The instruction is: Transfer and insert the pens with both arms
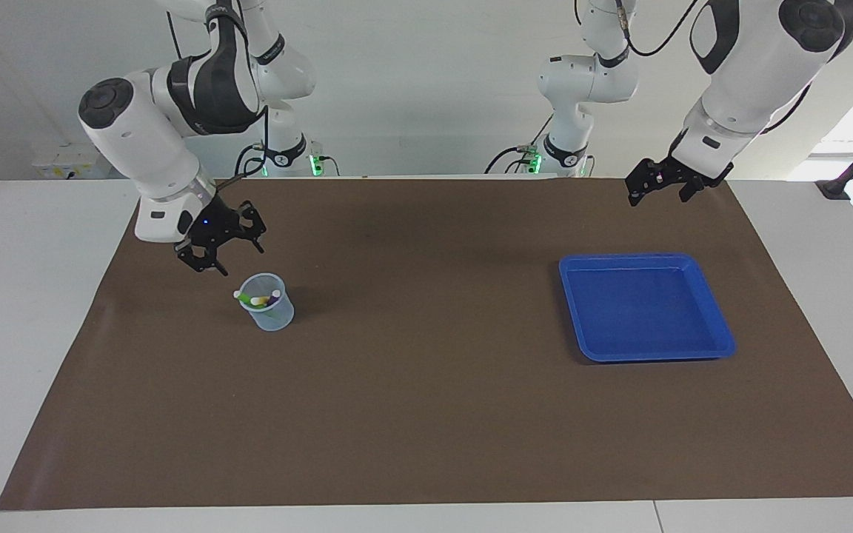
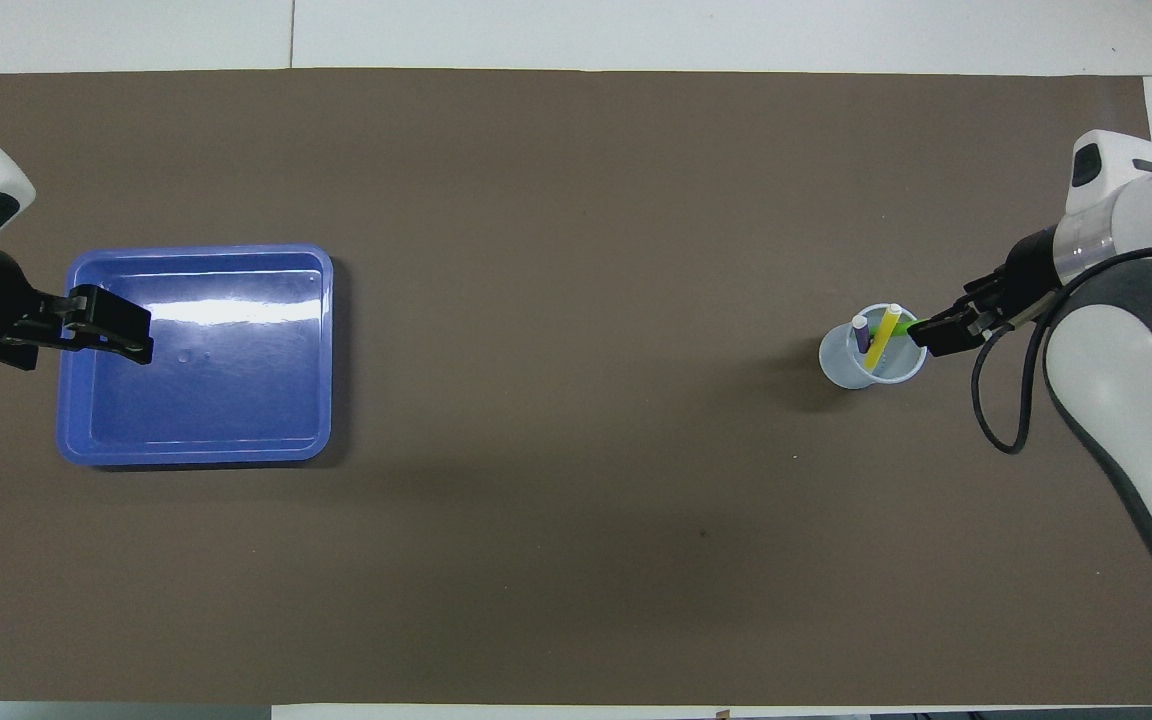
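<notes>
Three pens stand in a clear plastic cup [image 1: 269, 312] [image 2: 844, 366] toward the right arm's end of the mat: a yellow pen [image 2: 880, 340], a purple pen [image 2: 861, 334] and a green pen [image 2: 909, 325] leaning on the rim. My right gripper [image 1: 223, 253] [image 2: 946, 330] hangs open just above and beside the cup, holding nothing and partly covering the green pen from above. Also open and holding nothing, my left gripper [image 1: 660, 194] [image 2: 131, 336] is raised over the edge of the blue tray.
A blue tray [image 1: 715, 348] [image 2: 316, 440] lies toward the left arm's end of the brown mat [image 1: 426, 414], with nothing in it. My two white arms with green-lit bases stand at the robots' edge.
</notes>
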You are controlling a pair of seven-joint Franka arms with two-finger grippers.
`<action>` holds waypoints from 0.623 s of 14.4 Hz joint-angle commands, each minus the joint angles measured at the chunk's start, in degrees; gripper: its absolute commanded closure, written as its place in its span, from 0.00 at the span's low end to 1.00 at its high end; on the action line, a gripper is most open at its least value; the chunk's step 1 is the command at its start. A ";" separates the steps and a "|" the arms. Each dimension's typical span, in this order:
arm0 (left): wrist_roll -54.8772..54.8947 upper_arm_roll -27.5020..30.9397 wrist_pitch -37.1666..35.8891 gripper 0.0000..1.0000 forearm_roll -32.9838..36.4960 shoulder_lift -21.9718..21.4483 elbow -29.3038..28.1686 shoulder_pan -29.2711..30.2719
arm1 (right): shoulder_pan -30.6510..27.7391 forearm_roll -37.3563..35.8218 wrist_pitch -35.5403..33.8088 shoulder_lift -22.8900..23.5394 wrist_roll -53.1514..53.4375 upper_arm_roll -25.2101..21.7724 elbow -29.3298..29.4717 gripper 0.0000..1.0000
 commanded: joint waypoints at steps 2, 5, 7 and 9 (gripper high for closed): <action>8.63 0.28 -0.34 0.00 1.10 -1.66 -1.87 0.73 | -0.33 -0.96 -8.35 -0.09 6.74 0.32 7.49 0.00; 5.48 0.28 4.93 0.00 0.57 -2.01 -3.55 1.26 | -0.77 -3.15 -11.87 -0.35 11.32 0.23 8.90 0.00; 0.66 0.10 6.34 0.00 0.57 -1.66 -3.29 0.91 | -1.03 -5.43 -17.74 0.25 14.21 0.23 15.38 0.00; -0.25 -0.07 6.00 0.00 0.57 -1.31 -2.15 0.82 | -0.77 -9.73 -21.62 1.22 18.86 0.32 19.96 0.00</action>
